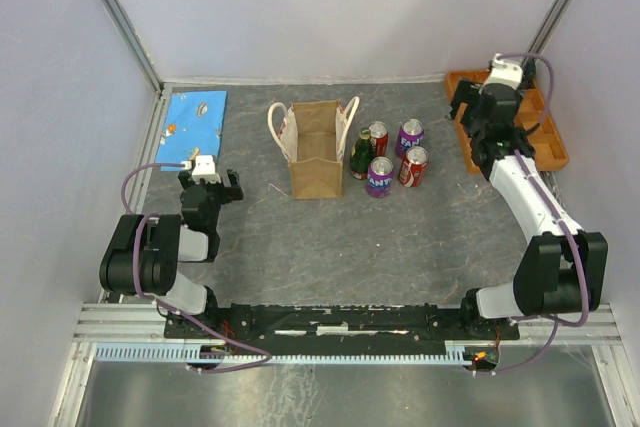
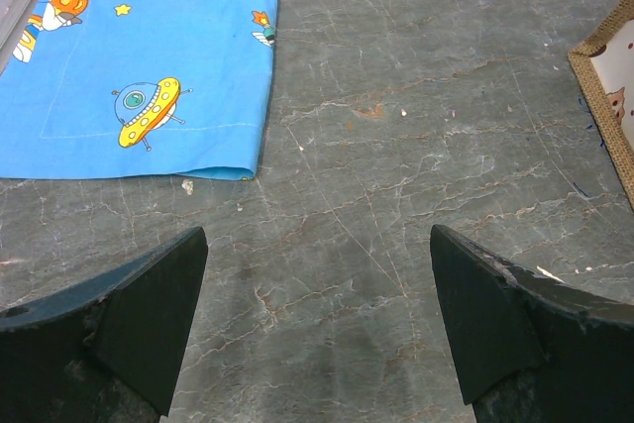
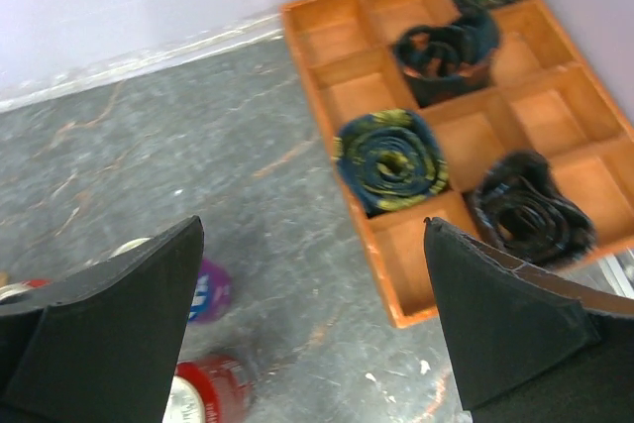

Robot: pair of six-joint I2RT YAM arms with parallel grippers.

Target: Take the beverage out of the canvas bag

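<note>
The tan canvas bag (image 1: 315, 152) stands upright at the middle back of the table, its white handles splayed to both sides. I cannot see what is inside it. Its woven rim and printed lining show at the right edge of the left wrist view (image 2: 606, 86). Right of the bag stand a green bottle (image 1: 361, 155), two red cans (image 1: 378, 137) (image 1: 413, 166) and two purple cans (image 1: 410, 135) (image 1: 379, 178). My left gripper (image 1: 208, 179) (image 2: 317, 274) is open and empty, low over bare table left of the bag. My right gripper (image 1: 492, 117) (image 3: 312, 274) is open and empty, raised between the cans and the tray.
A blue space-print cloth (image 1: 193, 127) (image 2: 149, 56) lies flat at the back left. An orange compartment tray (image 1: 555, 152) (image 3: 396, 274) with several rolled cloths sits at the back right. In the right wrist view a purple can (image 3: 210, 289) and a red can (image 3: 203, 393) show at lower left.
</note>
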